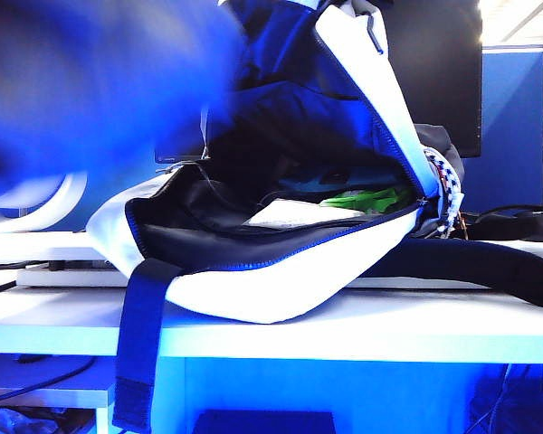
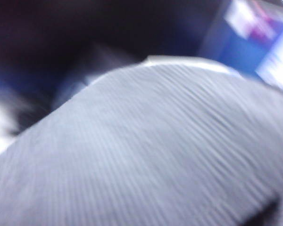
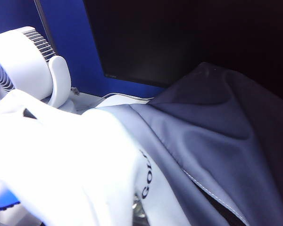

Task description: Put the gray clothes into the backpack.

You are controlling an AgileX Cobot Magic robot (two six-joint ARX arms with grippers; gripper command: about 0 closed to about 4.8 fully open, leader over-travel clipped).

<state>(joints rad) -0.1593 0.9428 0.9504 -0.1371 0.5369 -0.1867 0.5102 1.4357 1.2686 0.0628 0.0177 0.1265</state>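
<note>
White table (image 1: 362,330) against blue partitions held the backpack (image 1: 281,289) on its side, mouth gaping. Gray clothes (image 2: 146,150) filled the left wrist view, blurred; left gripper unseen, jaws clenched. Right gripper unseen too, jaws clenched, beside backpack fabric, fan (image 3: 23,61) behind.

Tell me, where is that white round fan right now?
The fan stands behind the backpack on the left of the exterior view, beside the black monitor; there only its white curved stand shows.
</note>
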